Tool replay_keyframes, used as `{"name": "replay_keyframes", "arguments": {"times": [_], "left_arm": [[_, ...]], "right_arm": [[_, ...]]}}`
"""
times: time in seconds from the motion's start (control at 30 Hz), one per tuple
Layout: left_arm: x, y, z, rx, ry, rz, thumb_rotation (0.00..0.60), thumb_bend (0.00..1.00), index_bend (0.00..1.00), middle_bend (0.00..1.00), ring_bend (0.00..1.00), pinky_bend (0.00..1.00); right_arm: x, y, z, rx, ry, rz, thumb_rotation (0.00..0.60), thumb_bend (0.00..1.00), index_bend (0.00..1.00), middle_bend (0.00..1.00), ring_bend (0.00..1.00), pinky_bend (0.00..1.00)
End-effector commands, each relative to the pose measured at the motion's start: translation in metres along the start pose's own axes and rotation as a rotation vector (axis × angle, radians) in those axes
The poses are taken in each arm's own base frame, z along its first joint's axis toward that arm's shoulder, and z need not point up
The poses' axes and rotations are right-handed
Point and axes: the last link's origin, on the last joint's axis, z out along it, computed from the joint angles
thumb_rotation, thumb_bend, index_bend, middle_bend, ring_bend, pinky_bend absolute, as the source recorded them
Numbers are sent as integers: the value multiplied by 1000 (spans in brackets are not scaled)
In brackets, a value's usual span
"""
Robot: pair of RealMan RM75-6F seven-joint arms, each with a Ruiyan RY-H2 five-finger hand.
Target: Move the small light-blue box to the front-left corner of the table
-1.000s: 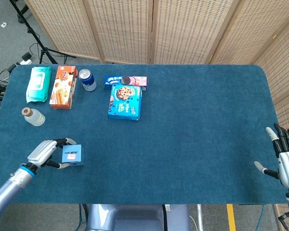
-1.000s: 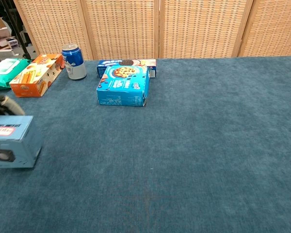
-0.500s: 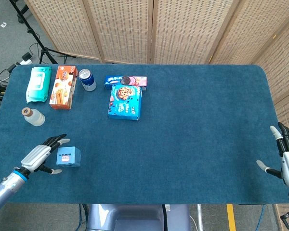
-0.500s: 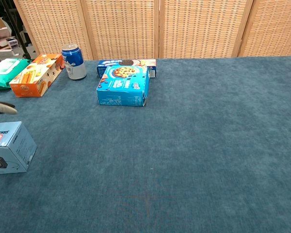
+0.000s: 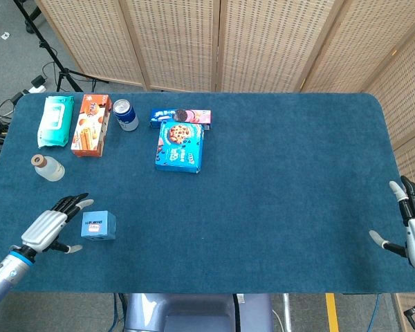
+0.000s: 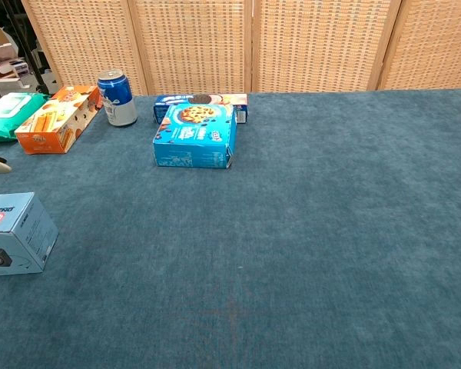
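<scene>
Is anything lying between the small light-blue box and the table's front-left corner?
Only the left hand, open and just left of the small light-blue box, not touching it. Otherwise the cloth toward that corner looks bare.

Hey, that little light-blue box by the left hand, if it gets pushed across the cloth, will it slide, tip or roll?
The light-blue box looks like stiff cardboard, so it probably keeps its shape. Flat sides suggest it won't roll. The fuzzy blue tablecloth may drag, so a high push might tip it.

Light-blue box (image 5: pixel 98 225) on dark teal table (image 5: pixel 283 180); orange carton (image 5: pixel 91 124); blue can (image 5: pixel 125 114)
</scene>
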Motion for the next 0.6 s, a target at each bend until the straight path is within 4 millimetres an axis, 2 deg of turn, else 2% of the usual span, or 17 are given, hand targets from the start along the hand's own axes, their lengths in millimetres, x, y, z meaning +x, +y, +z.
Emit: {"name": "replay_keyframes", "arguments": {"times": [0.03,0.1,0.17,0.3,0.43,0.6], "left_arm": [[-5,11,13,11,38,-16,600,14,5,46,61,172],[-9,15,18,20,59,-11,600,19,52,134,141,246],[-12,18,22,16,51,-21,600,28,139,239,229,320],[-12,20,26,25,82,-26,600,130,329,441,408,468],[-9,18,24,40,96,-12,600,175,394,475,439,484],[2,15,16,29,124,5,600,182,416,490,457,486]], "right_arm": [[0,1,0,-3,0,1,600,0,0,0,0,0],[0,1,1,-3,-2,1,600,0,0,0,0,0],[0,1,1,-2,-1,2,600,0,0,0,0,0],[0,1,1,-3,0,9,600,0,0,0,0,0],[0,2,1,-6,0,10,600,0,0,0,0,0],[-1,1,1,-3,-3,6,600,0,0,0,0,0]]}}
